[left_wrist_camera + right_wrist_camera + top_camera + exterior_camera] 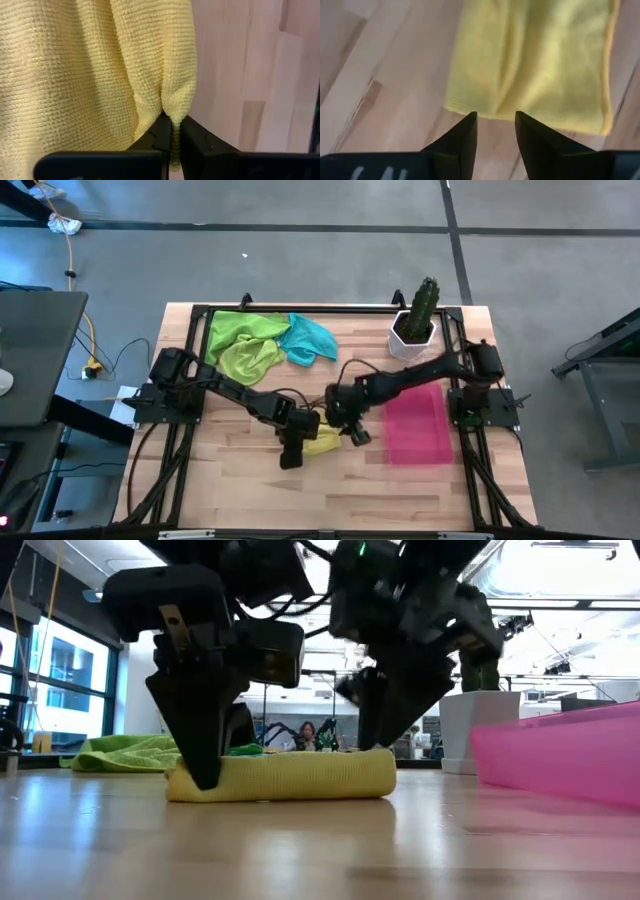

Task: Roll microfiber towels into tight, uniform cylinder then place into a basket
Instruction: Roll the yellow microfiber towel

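1. The yellow towel (324, 442) lies folded into a low, flattish pad on the wooden table (240, 490), near the middle and toward the front edge; in the low view it reads as a long yellow pad (285, 776) resting flat on the boards.
2. The left gripper (171, 131) is down at one end of that pad, its jaws pressed together on a pinched fold of the yellow cloth, which shows squeezed between the two dark fingers (156, 135) in the left wrist view.
3. The right gripper (495, 125) sits just off the other end of the pad, jaws spread with a clear gap between them and nothing in that gap; the towel's edge lies just ahead of the fingertips, seemingly not touching them, though the angle makes that hard to judge.
4. The basket (418, 427), a shallow pink tray, stands on the table just beside the pad, on the right arm's side, with nothing visible inside it.
5. Two lime green towels (243, 343) and the teal towel (311, 340) lie crumpled together at the back of the table, well apart from the grippers.
6. A white pot with a cactus (417, 320) stands at the back, behind the basket.
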Controlling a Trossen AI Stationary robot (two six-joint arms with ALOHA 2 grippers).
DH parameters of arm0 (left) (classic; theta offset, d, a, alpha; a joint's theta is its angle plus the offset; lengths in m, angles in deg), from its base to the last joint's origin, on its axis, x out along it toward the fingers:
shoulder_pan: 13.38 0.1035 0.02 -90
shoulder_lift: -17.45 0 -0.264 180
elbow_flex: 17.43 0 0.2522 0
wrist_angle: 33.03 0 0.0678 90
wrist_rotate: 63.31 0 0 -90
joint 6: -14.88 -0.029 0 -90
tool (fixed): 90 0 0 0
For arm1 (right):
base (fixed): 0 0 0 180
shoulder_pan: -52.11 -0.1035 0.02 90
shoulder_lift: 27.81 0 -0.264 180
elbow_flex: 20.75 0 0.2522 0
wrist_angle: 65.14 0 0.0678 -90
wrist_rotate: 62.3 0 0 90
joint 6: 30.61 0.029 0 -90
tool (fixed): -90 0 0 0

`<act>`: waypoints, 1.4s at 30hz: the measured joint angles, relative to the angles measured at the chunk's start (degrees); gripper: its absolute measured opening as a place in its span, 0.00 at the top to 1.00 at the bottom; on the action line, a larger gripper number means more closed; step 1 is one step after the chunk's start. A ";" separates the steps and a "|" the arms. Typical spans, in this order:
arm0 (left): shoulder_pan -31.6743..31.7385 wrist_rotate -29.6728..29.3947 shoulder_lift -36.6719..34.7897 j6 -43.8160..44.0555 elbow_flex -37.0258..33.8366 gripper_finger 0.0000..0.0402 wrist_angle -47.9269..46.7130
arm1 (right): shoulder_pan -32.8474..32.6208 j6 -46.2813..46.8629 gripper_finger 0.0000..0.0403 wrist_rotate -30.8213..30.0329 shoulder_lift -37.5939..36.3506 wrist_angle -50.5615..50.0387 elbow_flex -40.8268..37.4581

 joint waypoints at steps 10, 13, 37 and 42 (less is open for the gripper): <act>2.46 3.22 0.19 -0.92 -0.11 0.98 0.44 | -11.56 1.59 0.76 -21.54 -0.60 0.98 0.17; 2.56 3.24 0.17 -1.20 -0.19 0.98 1.02 | -12.20 4.62 0.76 -24.29 -0.56 0.91 0.17; 2.56 2.97 0.24 -1.53 -0.15 0.98 2.23 | -12.55 10.56 0.55 -19.01 2.04 8.69 0.30; 2.56 2.95 0.26 -1.53 -0.15 0.98 2.32 | -12.52 10.74 0.61 -19.10 4.45 8.89 0.34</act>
